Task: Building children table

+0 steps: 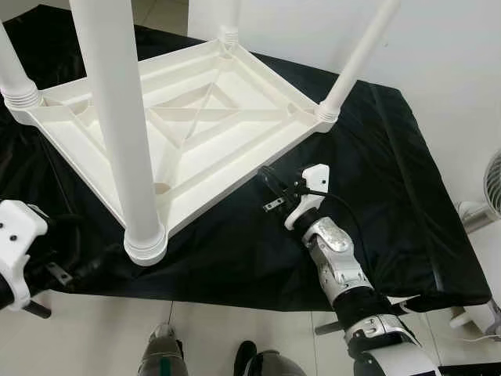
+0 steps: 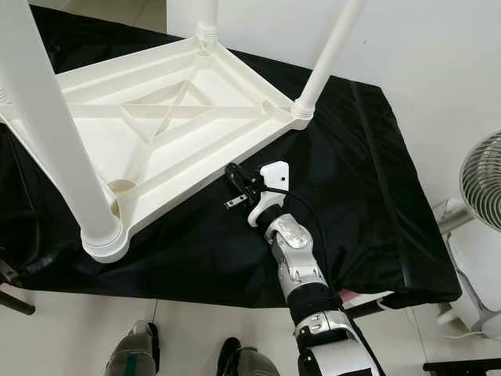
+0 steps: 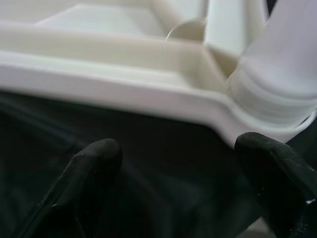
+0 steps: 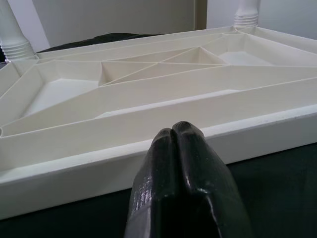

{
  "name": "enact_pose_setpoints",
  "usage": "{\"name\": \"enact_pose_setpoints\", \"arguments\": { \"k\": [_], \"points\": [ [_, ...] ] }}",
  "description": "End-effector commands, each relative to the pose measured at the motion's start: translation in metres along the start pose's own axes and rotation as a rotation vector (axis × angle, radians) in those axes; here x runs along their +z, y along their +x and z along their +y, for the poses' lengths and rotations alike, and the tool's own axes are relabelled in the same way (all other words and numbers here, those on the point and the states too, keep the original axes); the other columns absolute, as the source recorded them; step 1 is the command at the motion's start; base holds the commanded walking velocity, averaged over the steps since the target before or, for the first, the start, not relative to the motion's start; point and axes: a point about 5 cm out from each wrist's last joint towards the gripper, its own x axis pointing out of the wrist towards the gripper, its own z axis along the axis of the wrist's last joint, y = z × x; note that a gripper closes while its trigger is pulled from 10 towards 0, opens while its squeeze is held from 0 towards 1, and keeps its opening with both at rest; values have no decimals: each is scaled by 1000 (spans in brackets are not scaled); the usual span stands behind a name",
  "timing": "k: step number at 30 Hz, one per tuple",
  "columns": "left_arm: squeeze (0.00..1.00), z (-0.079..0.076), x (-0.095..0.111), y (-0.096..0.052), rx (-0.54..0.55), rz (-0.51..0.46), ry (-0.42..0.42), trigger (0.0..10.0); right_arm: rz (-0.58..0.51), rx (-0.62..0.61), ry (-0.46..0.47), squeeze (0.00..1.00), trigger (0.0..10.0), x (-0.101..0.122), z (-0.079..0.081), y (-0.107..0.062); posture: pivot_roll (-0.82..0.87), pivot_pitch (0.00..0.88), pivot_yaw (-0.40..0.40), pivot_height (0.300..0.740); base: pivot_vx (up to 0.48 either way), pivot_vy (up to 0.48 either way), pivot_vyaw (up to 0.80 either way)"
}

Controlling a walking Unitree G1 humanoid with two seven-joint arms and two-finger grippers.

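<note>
On the black cloth (image 1: 391, 180) lies the white children's table (image 1: 196, 117), upside down, four legs up. The right gripper (image 1: 268, 182), fingers pressed together, points at its near edge. The left gripper (image 3: 173, 163), fingers spread apart, sits beside the nearest leg's (image 1: 125, 141) corner.

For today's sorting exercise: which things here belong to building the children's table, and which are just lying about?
Part of the job:
white tabletop, upside down
four screwed-in legs
left gripper, open at a corner
right gripper, shut beside the edge

Just there:
black cloth
fan
</note>
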Motion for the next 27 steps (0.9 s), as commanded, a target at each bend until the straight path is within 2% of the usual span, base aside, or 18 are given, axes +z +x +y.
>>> {"name": "enact_pose_setpoints", "arguments": {
  "k": [1,5,7,8,11,13,15,16,18,20,23,27],
  "points": [
    [0,10,-5,0,237,34,36,10000,19,-20,-6,0,10000,-3,-5,-7,400,213,-152,740,0,0,0],
    [0,11,-9,-2,201,76,66,10000,23,-19,-10,0,10000,-4,-5,-9,400,213,-152,740,0,0,0],
    [0,25,-12,-12,211,149,171,10000,27,-20,-15,0,10000,-3,-7,-11,396,221,-152,740,0,0,0],
    [0,25,-12,-12,211,149,171,10000,27,-20,-15,0,10000,-3,-7,-11,396,221,-152,740,0,0,0],
    [0,32,-6,-16,220,138,172,10000,28,-20,-18,0,10000,-3,-7,-12,389,228,-149,740,0,0,0],
    [0,43,13,-20,259,73,190,10000,30,-21,-19,0,10000,-3,-7,-13,388,234,-145,740,0,0,0],
    [0,47,19,-22,271,54,188,10000,31,-21,-18,0,10000,-3,-7,-13,388,234,-145,740,0,0,0],
    [0,47,19,-22,271,54,188,10000,31,-21,-18,0,10000,-3,-7,-13,388,234,-145,740,0,0,0],
    [0,51,33,-27,249,21,181,10000,33,-23,-16,0,10000,-5,-6,-14,388,234,-145,740,0,0,0],
    [0,52,43,-32,215,2,207,10000,35,-25,-13,0,10000,-5,-5,-15,392,244,-135,740,0,0,0],
    [0,57,49,-35,227,-6,237,10000,35,-28,-11,0,10000,-5,-4,-15,395,246,-131,740,0,0,0],
    [0,61,52,-34,244,-25,217,10000,35,-31,-9,0,10000,-5,-4,-15,395,246,-131,740,0,0,0]
  ]
}}
